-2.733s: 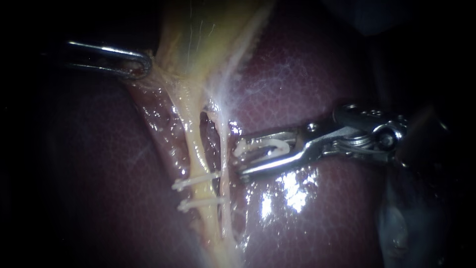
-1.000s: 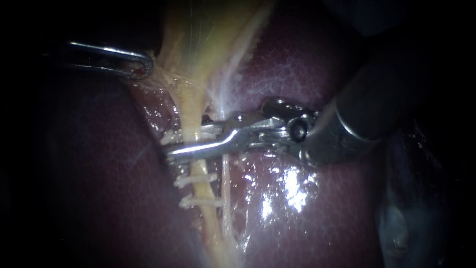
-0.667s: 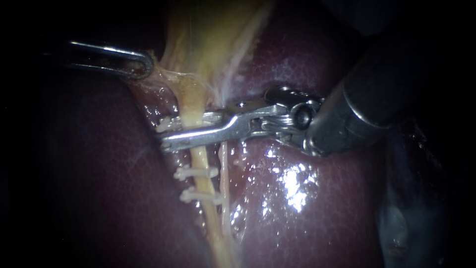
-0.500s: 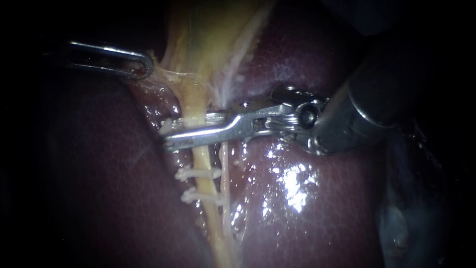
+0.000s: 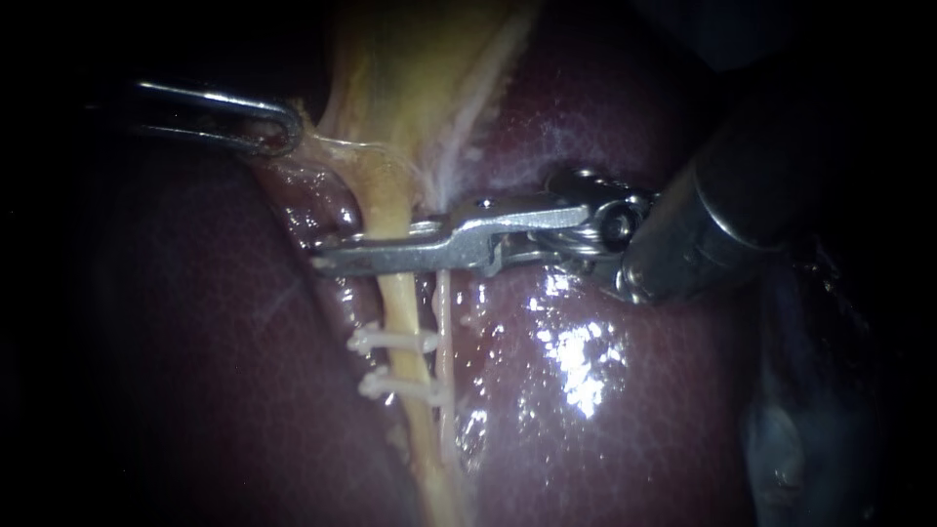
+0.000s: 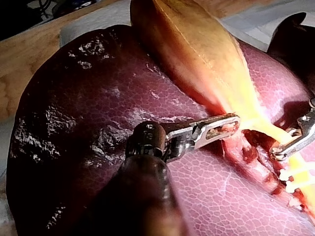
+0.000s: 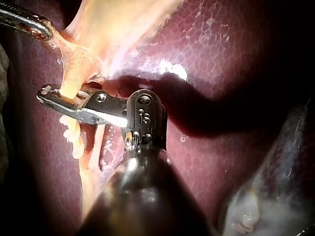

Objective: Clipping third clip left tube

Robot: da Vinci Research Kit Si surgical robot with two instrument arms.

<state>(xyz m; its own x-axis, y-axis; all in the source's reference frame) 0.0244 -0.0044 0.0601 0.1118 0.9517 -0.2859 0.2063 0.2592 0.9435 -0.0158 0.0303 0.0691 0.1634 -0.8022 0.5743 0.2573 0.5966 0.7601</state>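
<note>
Endoscope view: right instrument (image 5: 327,262) jaws nearly closed across the left tube (image 5: 398,307), clamping it from both sides, tips just past its far edge. Two clips (image 5: 390,342) sit just below, with the thinner tube close along their right side. Any clip inside the jaws is hidden. Left instrument (image 5: 283,129) grips the gallbladder (image 5: 420,68) edge, shaft lost in dark

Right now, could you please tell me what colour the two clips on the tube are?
The clips are white, shown best in the endoscope view.
</note>
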